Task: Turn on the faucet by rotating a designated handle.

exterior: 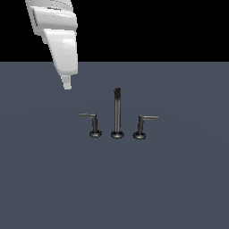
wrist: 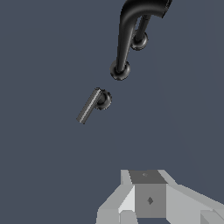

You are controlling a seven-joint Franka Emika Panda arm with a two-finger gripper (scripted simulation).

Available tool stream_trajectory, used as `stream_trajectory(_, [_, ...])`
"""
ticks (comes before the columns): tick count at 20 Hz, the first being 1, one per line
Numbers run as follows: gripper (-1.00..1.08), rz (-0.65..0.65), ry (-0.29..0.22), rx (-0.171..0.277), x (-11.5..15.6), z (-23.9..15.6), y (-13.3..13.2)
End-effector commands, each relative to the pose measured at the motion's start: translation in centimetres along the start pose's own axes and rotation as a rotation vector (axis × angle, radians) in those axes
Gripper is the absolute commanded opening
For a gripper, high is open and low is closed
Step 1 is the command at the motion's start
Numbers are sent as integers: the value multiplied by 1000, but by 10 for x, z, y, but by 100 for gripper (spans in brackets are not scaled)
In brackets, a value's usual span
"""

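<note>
Gripper (exterior: 67,85) hung at 10 o'clock from handle (exterior: 91,123), well apart, nothing between; jaw state unclear. Faucet (exterior: 117,114): dark metal, thin post, round bases.

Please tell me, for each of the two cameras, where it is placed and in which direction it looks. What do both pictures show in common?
Exterior view: off the arm, raised above the floor scene, facing the faucet end-on along its spout; the white arm descends at the exterior view's left.
Wrist view: on the wrist, looking down at the handle and spout; part of the gripper shows, fingertips out of frame.
Shared: the faucet's three pieces, including the handle, on the grey floor.
</note>
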State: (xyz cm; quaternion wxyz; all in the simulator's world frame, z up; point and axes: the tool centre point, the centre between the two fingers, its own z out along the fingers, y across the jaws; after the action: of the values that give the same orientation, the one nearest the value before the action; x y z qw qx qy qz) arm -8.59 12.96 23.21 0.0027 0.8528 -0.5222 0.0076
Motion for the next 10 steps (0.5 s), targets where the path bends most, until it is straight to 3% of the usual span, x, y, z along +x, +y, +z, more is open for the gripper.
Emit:
stream_trajectory(1, [-100, 42, -2, 1, 3, 10, -9])
stream_trajectory(10, [-100, 192, -5, -2, 17, 48, -40])
